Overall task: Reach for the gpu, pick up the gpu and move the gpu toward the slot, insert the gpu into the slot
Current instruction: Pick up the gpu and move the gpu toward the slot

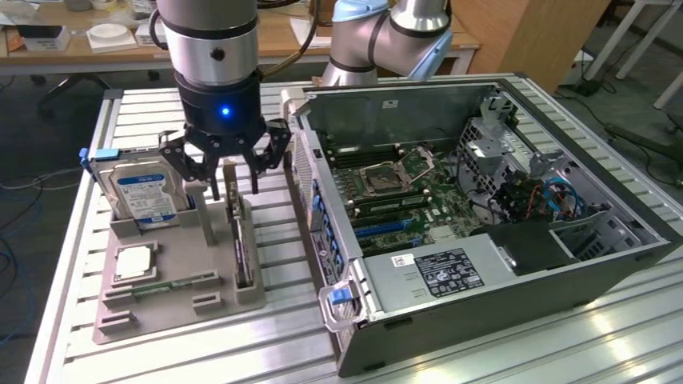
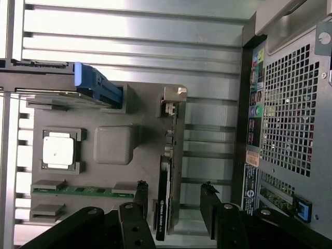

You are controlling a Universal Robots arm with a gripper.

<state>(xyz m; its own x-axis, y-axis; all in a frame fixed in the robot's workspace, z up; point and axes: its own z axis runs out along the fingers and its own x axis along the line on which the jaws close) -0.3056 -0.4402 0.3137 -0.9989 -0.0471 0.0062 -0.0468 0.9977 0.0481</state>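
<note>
The gripper [image 1: 233, 186] hung directly over the gpu [image 2: 165, 207], its dark fingers [image 2: 208, 205] spread wide and holding nothing. In the wrist view the card's thin top edge ran between the two fingers, so they straddled its thickness with a gap on each side. Whether the tips had dropped below that edge could not be told. The gpu stood on its long edge in a groove of the grey fixture tray [image 1: 171, 308], with its long axis running toward and away from the exterior camera, about parallel to the near side wall of the computer case [image 1: 481, 320]. The card therefore lay straight below the hand, and the jaws' closing direction crossed its flat faces. Beside it, toward the exterior view's left, the tray also held the hard drive [image 1: 144, 196], standing upright. On the exterior view's right, inside the open case, the slot [image 1: 376, 230] lay as a blue strip on the motherboard [image 1: 427, 200], well apart from the card, with the case wall between them.
</note>
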